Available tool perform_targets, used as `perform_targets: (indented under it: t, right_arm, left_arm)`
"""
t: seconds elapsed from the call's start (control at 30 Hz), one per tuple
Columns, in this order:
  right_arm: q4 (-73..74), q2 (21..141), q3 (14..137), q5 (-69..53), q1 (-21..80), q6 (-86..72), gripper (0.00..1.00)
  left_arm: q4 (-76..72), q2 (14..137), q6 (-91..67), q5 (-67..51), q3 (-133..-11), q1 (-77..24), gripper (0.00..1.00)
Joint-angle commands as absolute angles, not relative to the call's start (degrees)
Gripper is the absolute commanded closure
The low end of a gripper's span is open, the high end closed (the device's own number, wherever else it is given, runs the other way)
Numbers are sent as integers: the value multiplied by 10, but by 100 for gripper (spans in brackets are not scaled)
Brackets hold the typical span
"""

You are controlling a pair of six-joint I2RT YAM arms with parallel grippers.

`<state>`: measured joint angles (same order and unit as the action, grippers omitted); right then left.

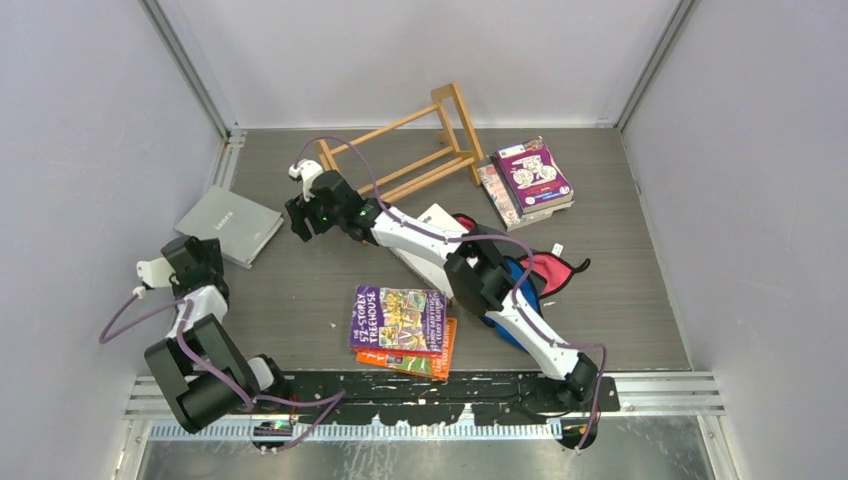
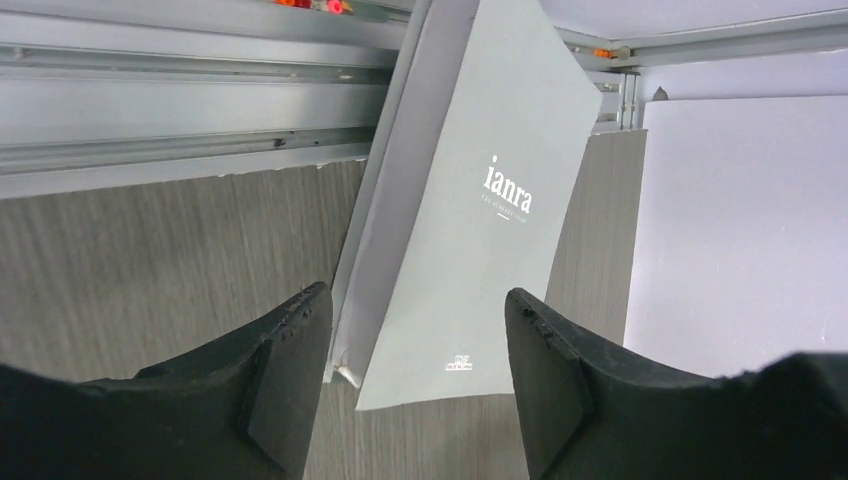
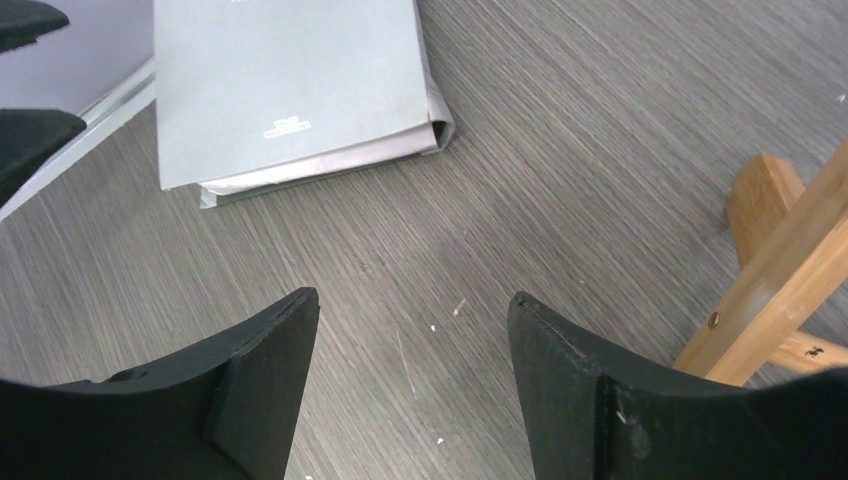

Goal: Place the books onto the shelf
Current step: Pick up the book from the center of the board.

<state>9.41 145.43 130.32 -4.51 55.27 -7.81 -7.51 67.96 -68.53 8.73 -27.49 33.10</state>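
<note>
Near edge: metal rail (image 1: 660, 392) along the front.
Desk (image 1: 300, 290): grey wood-grain, pale walls (image 1: 80, 150) around.
Left fingers (image 2: 290, 380): wide, empty, over grey book (image 1: 228, 225) by left wall.
Right fingers (image 3: 260, 380): wide, empty, over bare desk.
Shelf (image 3: 775, 285): askew, back centre.

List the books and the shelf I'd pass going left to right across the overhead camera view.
First the grey book, then the wooden shelf, then the book stack topped by a purple cover.

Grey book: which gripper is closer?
Left. The left gripper is at the end of the grey book; the right gripper stands off to its side, by the shelf.
</note>
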Motion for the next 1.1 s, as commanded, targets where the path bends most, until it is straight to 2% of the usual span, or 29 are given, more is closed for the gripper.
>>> perform_targets:
  t: [0.0,0.8,1.07]
  right_arm:
    - [37,1418,1288,-66,549,-105,26]
    - [4,1395,1234,-80,538,-124,26]
    - [-15,1394,1225,-78,537,-125,26]
  left_arm:
    - [-166,714,-674,57,-285,336,37]
    - [-174,777,-665,-30,-308,329,40]
    - [-214,797,-671,-42,-294,325,56]
